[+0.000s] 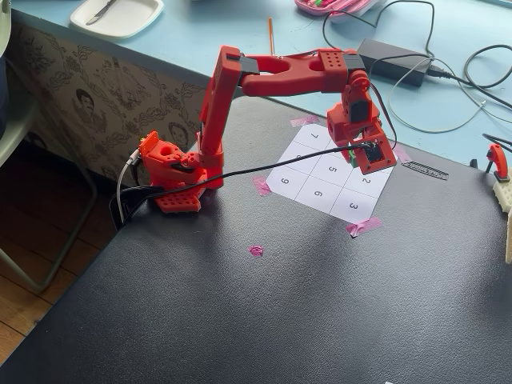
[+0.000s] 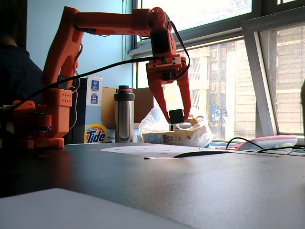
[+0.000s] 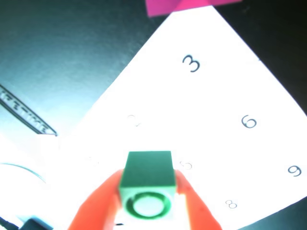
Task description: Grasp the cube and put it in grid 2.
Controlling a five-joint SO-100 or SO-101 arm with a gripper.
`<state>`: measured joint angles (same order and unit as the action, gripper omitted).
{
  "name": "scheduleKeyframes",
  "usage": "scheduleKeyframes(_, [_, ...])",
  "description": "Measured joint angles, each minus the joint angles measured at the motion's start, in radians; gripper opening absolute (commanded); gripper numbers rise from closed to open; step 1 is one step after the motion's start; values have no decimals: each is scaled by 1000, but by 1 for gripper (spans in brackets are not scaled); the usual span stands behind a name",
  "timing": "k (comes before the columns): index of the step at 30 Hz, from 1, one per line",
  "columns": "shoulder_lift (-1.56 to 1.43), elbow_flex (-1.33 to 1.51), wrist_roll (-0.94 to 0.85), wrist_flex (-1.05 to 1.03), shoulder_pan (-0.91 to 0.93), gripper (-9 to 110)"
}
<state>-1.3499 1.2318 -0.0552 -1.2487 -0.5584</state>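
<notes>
Clamped on the cube (image 3: 146, 176) at lower centre of the wrist view, the end effector (image 3: 146, 201) should descend squarely over grid 2 (image 1: 366, 181) before releasing.

Backlit window glare, overexposed paper (image 3: 144, 110)

Read "Tide" on the detergent box (image 2: 95, 132) in a fixed view; read 7, 5, 2, 6, 3, 9 on the numbered sheet (image 1: 332, 172).
</notes>
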Motion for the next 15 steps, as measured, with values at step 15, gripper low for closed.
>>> scheduleKeyframes(15, [95, 35, 25, 144, 54, 0])
